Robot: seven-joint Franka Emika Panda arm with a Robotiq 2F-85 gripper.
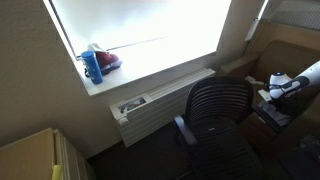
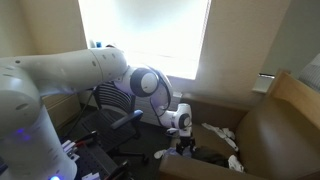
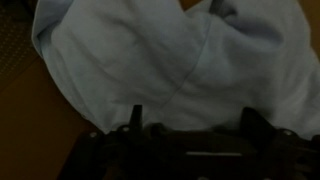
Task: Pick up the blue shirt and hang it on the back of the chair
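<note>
Currently the rumpled pale-blue cloth shirt point(image 3: 170, 60) is lying directly ahead of the spread black gripper point(image 3: 192, 125).

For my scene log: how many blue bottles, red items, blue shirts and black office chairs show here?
blue bottle: 1
red item: 1
blue shirt: 1
black office chair: 1
Total: 4

White arm point(image 2: 60, 75) bent low, wrist angled downward, fingers point(image 3: 250, 122) spread apart
</note>
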